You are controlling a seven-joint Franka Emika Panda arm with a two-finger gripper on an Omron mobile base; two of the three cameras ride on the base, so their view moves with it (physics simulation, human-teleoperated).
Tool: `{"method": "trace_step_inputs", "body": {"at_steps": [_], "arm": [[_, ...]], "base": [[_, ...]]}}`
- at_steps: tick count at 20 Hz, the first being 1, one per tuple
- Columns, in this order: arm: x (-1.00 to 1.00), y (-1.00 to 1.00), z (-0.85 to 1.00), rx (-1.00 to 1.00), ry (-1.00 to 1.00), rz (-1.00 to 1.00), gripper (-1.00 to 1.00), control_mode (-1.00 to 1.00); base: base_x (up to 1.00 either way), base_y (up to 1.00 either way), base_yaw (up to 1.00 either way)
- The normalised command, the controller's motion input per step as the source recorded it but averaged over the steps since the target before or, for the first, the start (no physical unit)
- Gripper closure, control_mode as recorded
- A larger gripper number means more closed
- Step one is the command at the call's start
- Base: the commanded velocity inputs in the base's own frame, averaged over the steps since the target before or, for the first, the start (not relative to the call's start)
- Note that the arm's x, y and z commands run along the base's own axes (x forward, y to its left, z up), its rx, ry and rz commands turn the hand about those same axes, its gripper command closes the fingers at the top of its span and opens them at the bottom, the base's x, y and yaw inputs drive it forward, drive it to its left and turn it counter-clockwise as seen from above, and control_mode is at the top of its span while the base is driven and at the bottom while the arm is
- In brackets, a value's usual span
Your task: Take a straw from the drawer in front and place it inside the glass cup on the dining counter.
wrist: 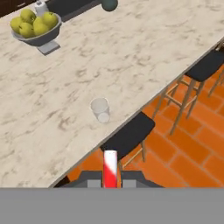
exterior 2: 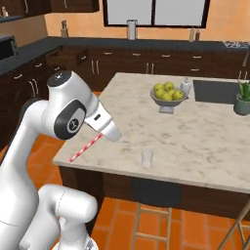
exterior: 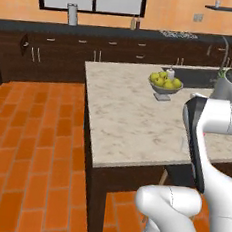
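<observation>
We see the dining counter point(exterior 2: 205, 141), beige marble top, with a grey bowl of yellow fruit point(exterior 2: 168, 95) far back. A dark stool point(wrist: 129, 135) tucks under its near edge. Our gripper point(wrist: 109, 181) is pinched tight on the straw point(exterior 2: 85, 148), red-and-white striped, hanging over the counter's near corner. The glass cup point(exterior 2: 147, 157) stands near the edge, faint, well apart from the straw. The fingertips are hard to make out.

Red-and-white striped straw point(exterior 2: 86, 147) — beige-speckled dining counter point(exterior 2: 205, 141)
</observation>
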Motion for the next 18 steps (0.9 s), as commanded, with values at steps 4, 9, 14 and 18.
{"method": "trace_step_inputs", "body": {"at_steps": [4, 9, 14, 18], "arm": [[0.0, 0.0, 0.0, 0.0, 0.0, 0.0, 1.0, 1.0], [0.0, 0.0, 0.0, 0.0, 0.0, 0.0, 1.0, 1.0], [0.0, 0.0, 0.0, 0.0, 0.0, 0.0, 1.0, 1.0], [0.06, -0.28, 0.03, 0.02, -0.09, 0.2, 1.0, -1.0]], "base": [[0.06, -0.85, 0.47], [0.57, -0.38, 0.08], [0.89, -0.12, 0.03], [0.15, -0.03, 0.02]]}}
